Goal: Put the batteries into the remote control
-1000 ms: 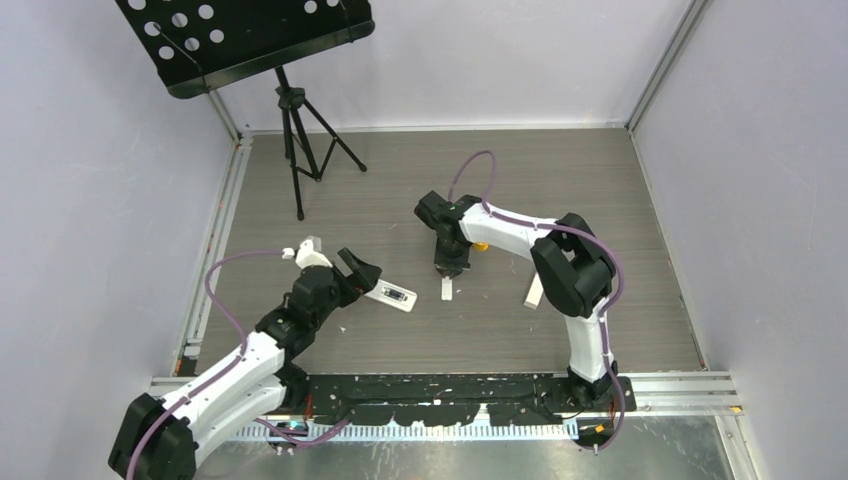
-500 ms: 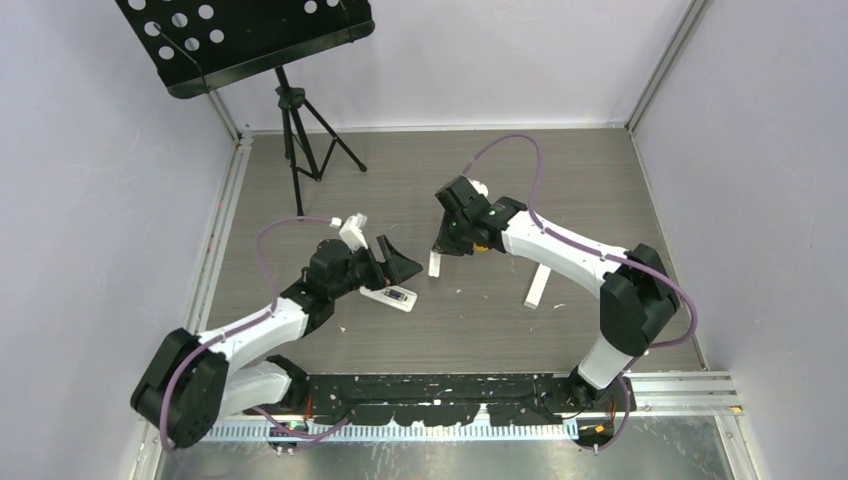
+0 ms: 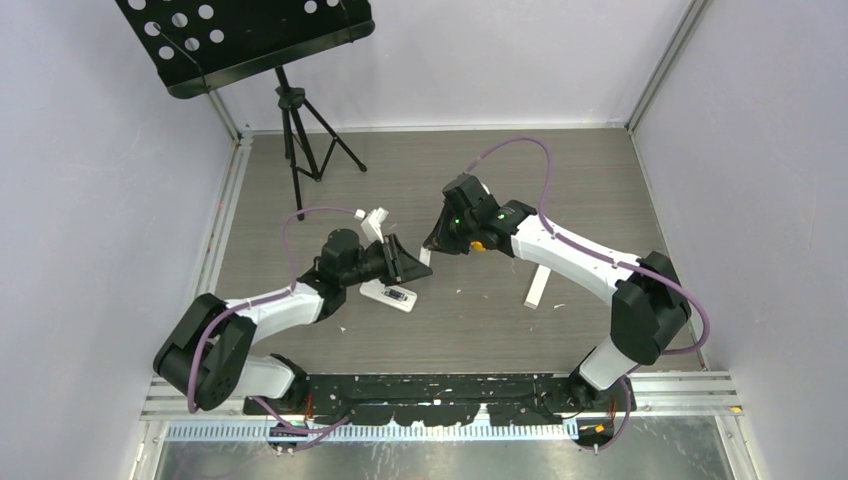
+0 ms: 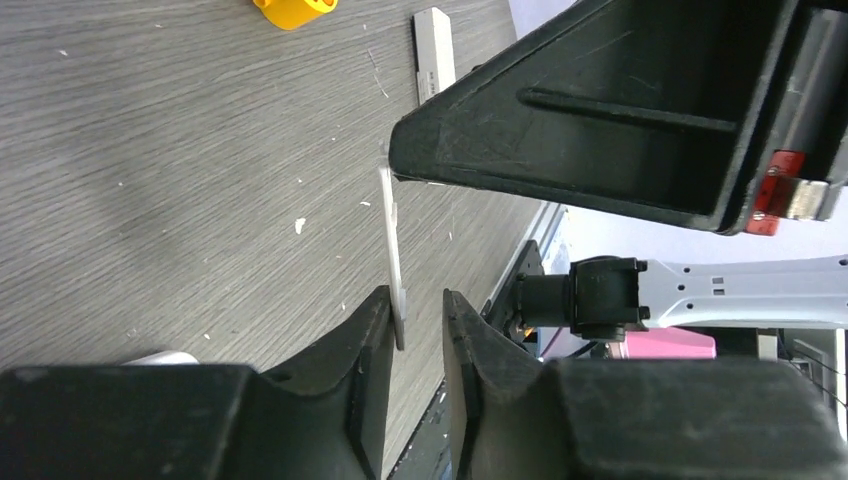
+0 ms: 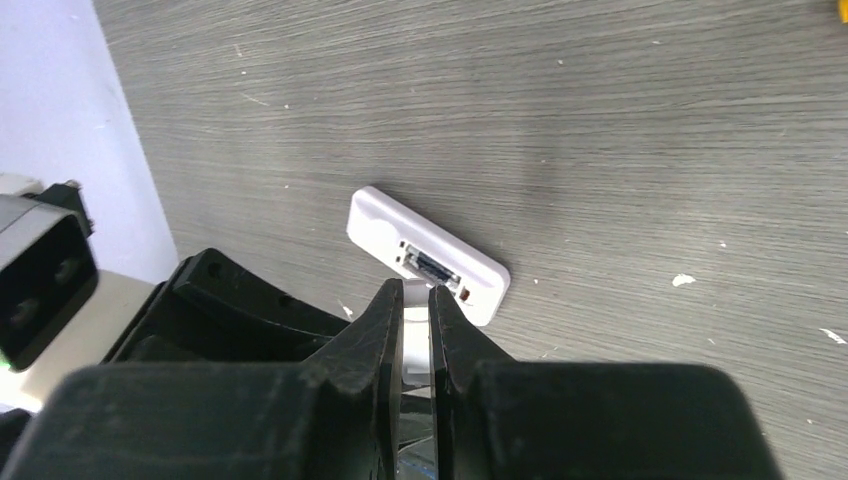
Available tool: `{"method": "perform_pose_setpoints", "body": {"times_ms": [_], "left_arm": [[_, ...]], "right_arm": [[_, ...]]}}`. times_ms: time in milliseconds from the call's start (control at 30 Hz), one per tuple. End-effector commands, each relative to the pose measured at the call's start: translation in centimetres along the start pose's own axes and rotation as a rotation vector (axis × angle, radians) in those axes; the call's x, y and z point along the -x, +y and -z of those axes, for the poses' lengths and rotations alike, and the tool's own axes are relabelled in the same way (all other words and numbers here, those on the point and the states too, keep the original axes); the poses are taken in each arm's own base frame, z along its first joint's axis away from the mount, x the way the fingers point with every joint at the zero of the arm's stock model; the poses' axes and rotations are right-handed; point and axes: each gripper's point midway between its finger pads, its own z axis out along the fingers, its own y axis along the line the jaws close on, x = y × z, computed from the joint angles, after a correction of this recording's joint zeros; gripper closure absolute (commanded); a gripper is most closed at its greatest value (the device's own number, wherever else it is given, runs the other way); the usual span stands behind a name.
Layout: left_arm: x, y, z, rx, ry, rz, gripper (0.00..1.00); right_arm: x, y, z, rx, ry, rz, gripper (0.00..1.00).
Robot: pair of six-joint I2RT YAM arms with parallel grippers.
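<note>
Grippers converged over the remote point(image 5: 430, 262).
Right gripper point(image 5: 416, 305) pinches white strip point(image 4: 390, 235); left gripper point(image 4: 415, 312) slightly spread around it — premature release could drop it.

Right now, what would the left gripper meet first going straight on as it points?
Most likely the right gripper: its black finger sits directly ahead of the left gripper, at the far end of the thin white plastic strip.

place: robot lab cell | aluminium frame rails point(image 3: 660, 62) | bare lilac walls point(image 3: 100, 200)
</note>
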Motion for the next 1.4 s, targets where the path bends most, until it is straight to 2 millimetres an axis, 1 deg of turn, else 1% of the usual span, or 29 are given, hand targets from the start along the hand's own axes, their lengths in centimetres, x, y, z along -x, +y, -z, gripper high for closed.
{"method": "perform_pose_setpoints", "body": {"times_ms": [0, 33, 67, 100, 133, 200, 233, 300, 333, 500, 600, 700, 800, 933, 1033, 1133, 1233, 1367], "left_arm": [[1.1, -2.3, -0.6, -0.093, -0.004, -0.065, 0.8], [1.2, -2.3, -0.7, -0.095, -0.003, -0.071, 0.86], [1.2, -2.3, -0.8, -0.094, 0.0, -0.077, 0.95], [1.3, -2.3, -0.9, -0.096, -0.001, -0.088, 1.0], [1.5, -2.3, -1.0, -0.096, -0.001, -0.108, 1.0], [1.7, -2.3, -1.0, -0.093, -0.002, -0.166, 1.0], [2.1, -2.4, -1.1, -0.095, -0.016, -0.209, 1.0], [3.0, -2.2, -1.2, -0.078, -0.055, -0.31, 1.0], [3.6, -1.9, -1.2, -0.064, -0.084, -0.358, 1.0], [6.7, -1.5, -1.6, -0.008, -0.203, -0.58, 1.0], [8.3, -1.7, -1.7, 0.025, -0.237, -0.77, 1.0], [10.3, -2.5, -1.5, 0.053, -0.289, -0.936, 1.0], [11.3, -4.1, -1.6, 0.024, -0.297, -1.073, 1.0], [11.5, -5.6, -1.7, -0.018, -0.331, -1.252, 1.0], [11.4, -5.8, -1.9, -0.03, -0.326, -1.332, 1.0], [11.2, -5.9, -2.1, -0.037, -0.325, -1.379, 1.0], [11.2, -6.0, -2.1, -0.043, -0.339, -1.411, 1.0], [10.9, -6.0, -2.2, -0.054, -0.349, -1.462, 1.0]], "right_arm": [[0.8, 2.7, 1.9, 0.124, -0.013, -0.033, 1.0], [0.8, 2.8, 2.0, 0.131, -0.012, -0.036, 1.0], [0.8, 2.8, 2.1, 0.136, -0.01, -0.04, 1.0], [0.8, 2.8, 2.2, 0.139, -0.009, -0.043, 0.99], [0.9, 2.9, 2.4, 0.145, -0.009, -0.045, 0.93], [1.1, 2.7, 3.0, 0.152, -0.016, -0.06, 0.67], [1.4, 2.4, 3.4, 0.152, -0.025, -0.079, 0.58], [2.2, 2.1, 4.4, 0.166, -0.042, -0.153, 0.47], [2.6, 1.9, 4.8, 0.173, -0.044, -0.198, 0.45], [3.9, 2.1, 7.2, 0.215, -0.04, -0.414, 0.45], [4.7, 2.7, 8.5, 0.248, -0.067, -0.497, 0.45], [5.5, 3.1, 9.1, 0.271, -0.078, -0.576, 0.47], [6.2, 3.7, 9.4, 0.335, -0.095, -0.668, 0.52], [7.0, 4.4, 9.7, 0.374, -0.106, -0.718, 0.52], [7.2, 5.2, 9.7, 0.412, -0.091, -0.724, 0.52], [7.7, 6.0, 10.3, 0.468, -0.104, -0.715, 0.52], [7.7, 5.8, 10.4, 0.469, -0.112, -0.721, 0.52], [6.9, 5.3, 9.3, 0.438, -0.074, -0.733, 0.52]]}}
